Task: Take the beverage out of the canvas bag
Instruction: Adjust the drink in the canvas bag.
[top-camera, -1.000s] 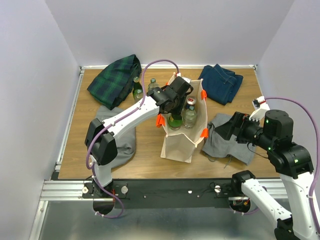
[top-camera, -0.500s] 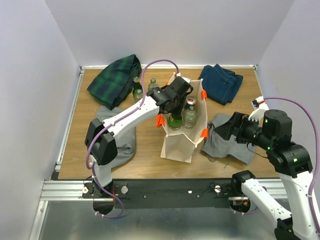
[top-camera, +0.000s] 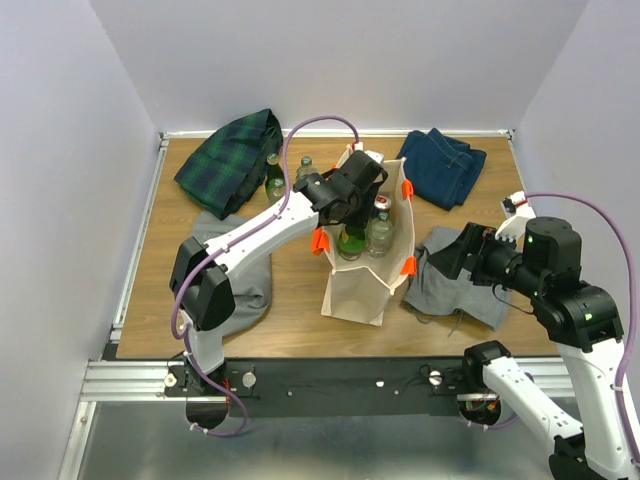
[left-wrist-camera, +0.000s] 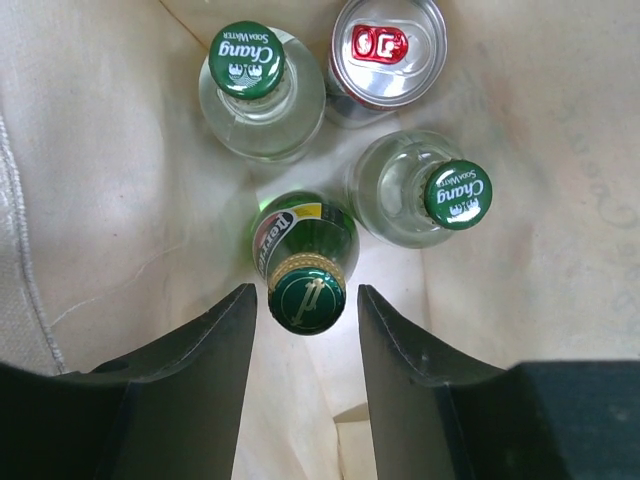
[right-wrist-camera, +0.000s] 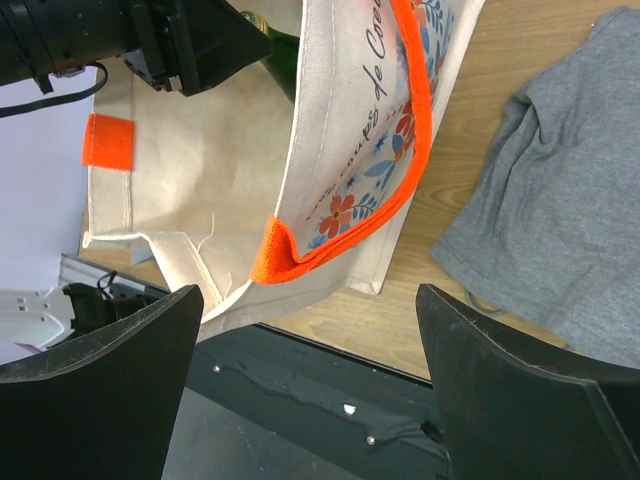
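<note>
The left gripper (left-wrist-camera: 305, 300) hangs inside the canvas bag (left-wrist-camera: 110, 200), jaws spread and empty, 1 on each side of the green bottle (left-wrist-camera: 300, 235). My judgement is that it should sink lower, pinch under the cap and lift straight up. 2 clear bottles (left-wrist-camera: 262, 95) and a can (left-wrist-camera: 385, 50) crowd just behind. The right gripper (right-wrist-camera: 307, 292), also spread wide, hovers beside the bag over a grey cloth (right-wrist-camera: 560, 200).

Top camera looked down from 6 o'clock; left wrist peered closely into the bag (left-wrist-camera: 100, 150); right wrist saw it from 3 o'clock.
</note>
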